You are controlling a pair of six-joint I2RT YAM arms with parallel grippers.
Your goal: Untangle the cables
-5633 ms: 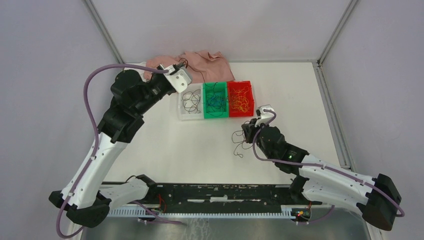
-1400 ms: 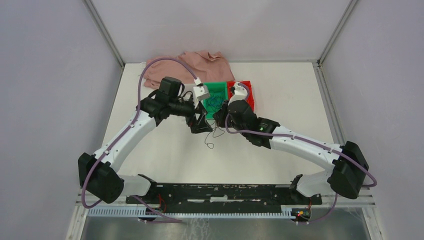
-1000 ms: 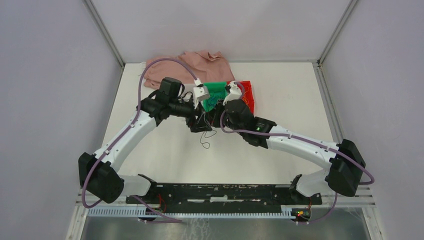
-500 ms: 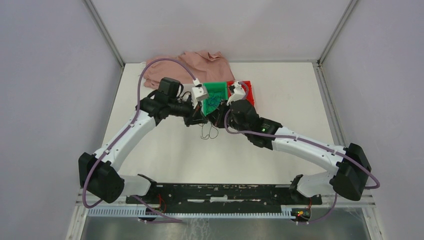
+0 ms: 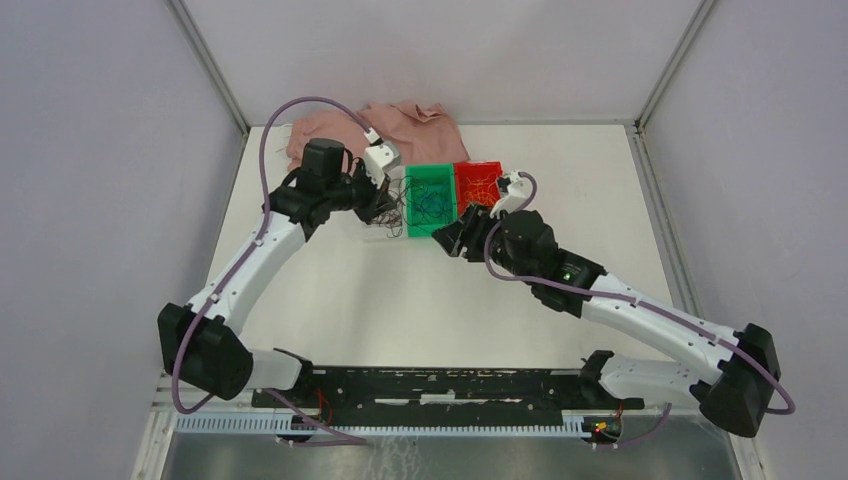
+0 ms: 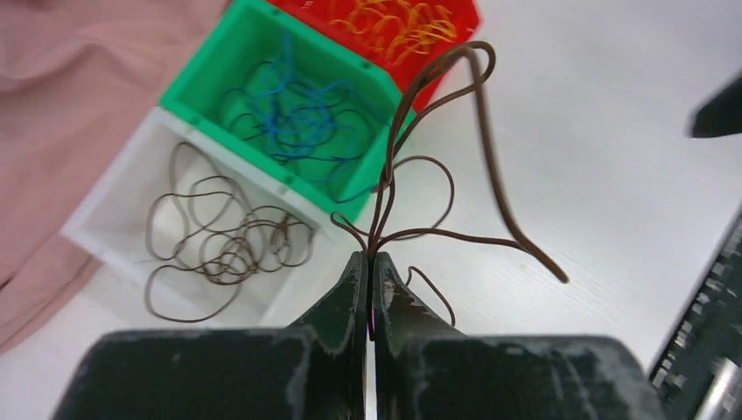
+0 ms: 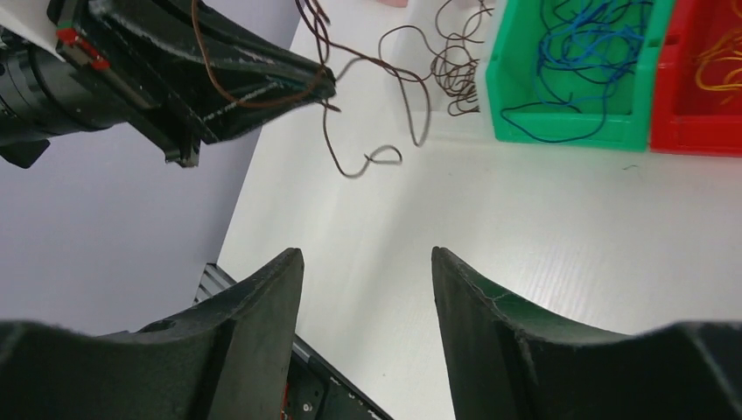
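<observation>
Left gripper [image 6: 369, 262] is clamping tight on a bunch of thin dark brown curly wire strands [image 6: 382, 201], pinched at one point. The loops are fanning out ahead of the fingertips, with one long tail sticking out to their right. Right gripper [image 7: 365, 255] is sitting with jaws wide apart and holding nothing, the bunch ahead of it. Looks like drop-off: the white plastic bin [image 6: 105, 184] with loose brown strands [image 6: 227, 249] is lying ahead-left of the left fingertips, the green plastic bin [image 6: 206, 48] with blue strands [image 6: 293, 122] straight ahead. I'd shift left until every loop is hanging over white, lower, then release. The long tail is likely to catch the green wall.
</observation>
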